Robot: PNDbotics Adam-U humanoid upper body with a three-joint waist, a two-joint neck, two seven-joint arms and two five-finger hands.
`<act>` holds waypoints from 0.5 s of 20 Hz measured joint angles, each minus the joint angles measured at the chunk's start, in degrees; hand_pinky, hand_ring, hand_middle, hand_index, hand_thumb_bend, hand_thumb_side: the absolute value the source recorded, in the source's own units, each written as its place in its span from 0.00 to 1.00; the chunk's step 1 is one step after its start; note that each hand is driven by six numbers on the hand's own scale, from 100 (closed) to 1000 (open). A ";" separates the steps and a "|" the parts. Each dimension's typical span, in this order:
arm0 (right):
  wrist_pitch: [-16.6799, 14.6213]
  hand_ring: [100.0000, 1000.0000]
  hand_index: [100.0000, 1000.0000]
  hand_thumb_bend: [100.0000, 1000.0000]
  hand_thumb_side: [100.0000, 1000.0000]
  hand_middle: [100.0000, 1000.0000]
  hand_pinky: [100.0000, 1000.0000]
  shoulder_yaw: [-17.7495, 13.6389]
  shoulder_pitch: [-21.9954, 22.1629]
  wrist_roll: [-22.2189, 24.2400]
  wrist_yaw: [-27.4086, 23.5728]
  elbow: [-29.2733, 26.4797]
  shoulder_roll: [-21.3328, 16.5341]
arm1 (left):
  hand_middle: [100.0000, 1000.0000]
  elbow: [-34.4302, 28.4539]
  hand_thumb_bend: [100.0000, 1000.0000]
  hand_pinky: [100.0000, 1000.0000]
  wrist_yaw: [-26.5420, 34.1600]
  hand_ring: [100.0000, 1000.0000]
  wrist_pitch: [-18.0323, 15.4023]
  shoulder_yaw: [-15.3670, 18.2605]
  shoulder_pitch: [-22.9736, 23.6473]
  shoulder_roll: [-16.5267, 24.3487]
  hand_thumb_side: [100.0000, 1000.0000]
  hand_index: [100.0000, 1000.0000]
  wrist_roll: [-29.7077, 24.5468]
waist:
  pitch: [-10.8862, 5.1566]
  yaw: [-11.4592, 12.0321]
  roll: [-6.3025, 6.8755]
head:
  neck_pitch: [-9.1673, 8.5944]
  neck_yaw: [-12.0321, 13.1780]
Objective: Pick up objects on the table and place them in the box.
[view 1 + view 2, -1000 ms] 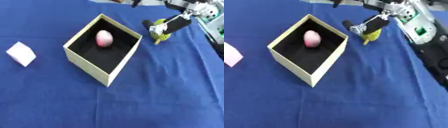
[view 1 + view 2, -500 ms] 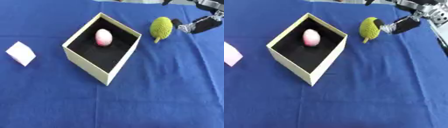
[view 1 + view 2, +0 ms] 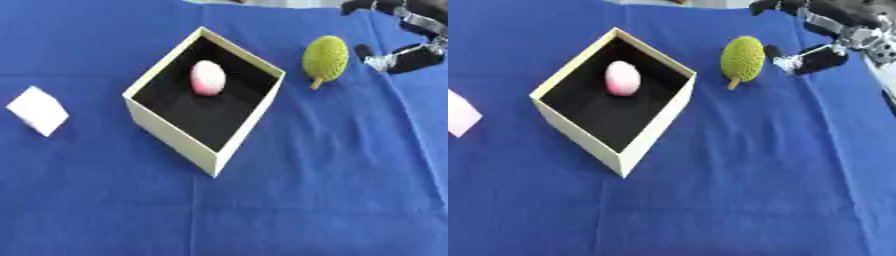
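The green fruit [image 3: 742, 56] lies beside the right robot hand [image 3: 815, 56].

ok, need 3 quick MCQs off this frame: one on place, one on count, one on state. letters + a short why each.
1. Where is the green fruit?
A. in the box
B. on the cloth right of the box
C. in the right hand

2. How many things lie in the box?
A. none
B. one
C. two

3. The right hand is:
A. gripping the fruit
B. apart from the fruit
C. inside the box

Answers: B, it lies on the blue cloth; B, only the pink egg-shaped object; B, cloth shows between them.
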 measured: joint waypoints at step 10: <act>1.30 1.00 0.99 0.00 0.07 0.81 1.00 -0.64 -1.01 -4.33 5.76 3.83 0.02 | 0.67 0.00 0.00 0.65 -0.07 0.77 -0.16 0.02 -1.07 0.46 0.52 0.76 -0.28 | 2.40 1.25 -0.58 | -2.53 -1.36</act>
